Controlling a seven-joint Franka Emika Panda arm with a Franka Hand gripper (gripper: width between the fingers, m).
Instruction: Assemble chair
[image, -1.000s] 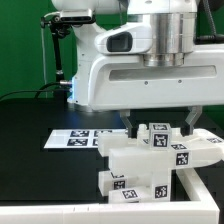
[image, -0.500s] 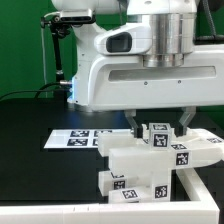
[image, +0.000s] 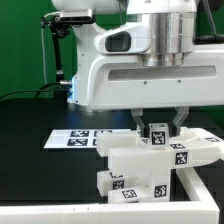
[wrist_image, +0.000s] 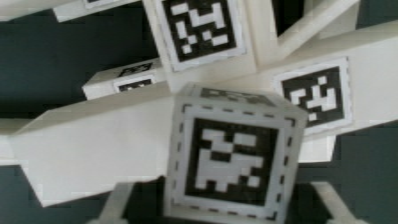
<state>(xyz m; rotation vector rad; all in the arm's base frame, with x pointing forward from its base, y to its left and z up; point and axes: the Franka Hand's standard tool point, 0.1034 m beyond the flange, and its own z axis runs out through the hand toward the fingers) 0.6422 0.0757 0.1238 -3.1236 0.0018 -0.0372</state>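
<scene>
Pincer (image: 159, 122) partly closed astride cube-ended post (image: 158, 133) atop chair parts (image: 135, 165) at surface (image: 40, 110) railed corner, contact unclear; wrist view fills with post's tag (wrist_image: 222, 165), exterior adds marker board (image: 78, 138).

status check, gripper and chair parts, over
gripper astride tagged post, grip unconfirmed. post upright atop stacked chair parts. nothing seen blocking.

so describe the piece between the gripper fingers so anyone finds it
Under the big white robot arm, the gripper hangs over a pile of white chair parts. The small tagged block between its fingers is the highest piece, narrower than those beneath.
</scene>
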